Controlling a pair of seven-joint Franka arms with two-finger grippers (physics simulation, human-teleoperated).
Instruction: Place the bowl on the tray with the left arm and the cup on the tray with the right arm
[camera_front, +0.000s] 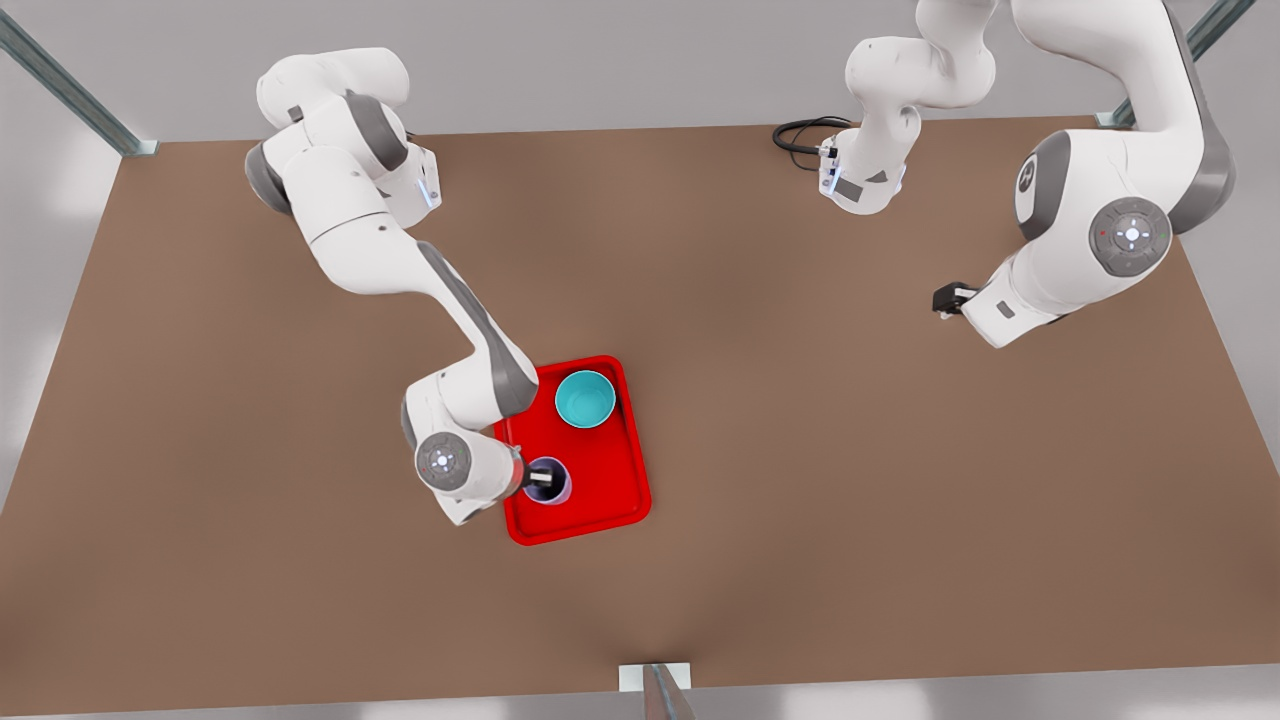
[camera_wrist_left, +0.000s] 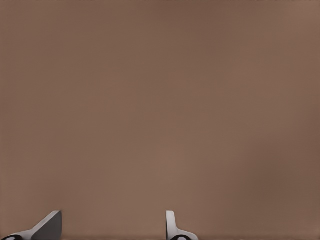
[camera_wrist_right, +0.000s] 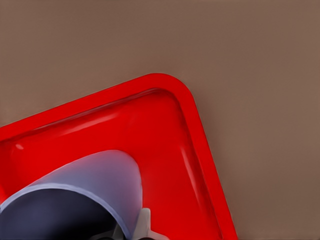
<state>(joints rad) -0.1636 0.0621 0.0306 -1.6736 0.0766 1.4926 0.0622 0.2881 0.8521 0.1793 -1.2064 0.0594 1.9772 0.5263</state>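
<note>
The red tray (camera_front: 605, 470) lies near the table's middle. On its far end sits the turquoise bowl (camera_front: 585, 398), upright and untouched. At its near end is the lavender cup (camera_front: 566, 489), upright. My right gripper (camera_front: 540, 479) reaches in from the front view's left and is shut on the cup's wall. Up close, the cup (camera_wrist_right: 100, 175) stands over the tray (camera_wrist_right: 150, 115) near a rounded corner, its rim pinched in the right gripper (camera_wrist_right: 127, 231). My left gripper (camera_front: 945, 300) waits far off at the front view's right; it (camera_wrist_left: 111, 227) is open above bare table.
The brown table (camera_front: 850, 480) spreads wide around the tray. A black cable (camera_front: 800, 135) lies at the back edge near the right-hand arm's base. A metal post (camera_front: 665, 690) stands at the front edge.
</note>
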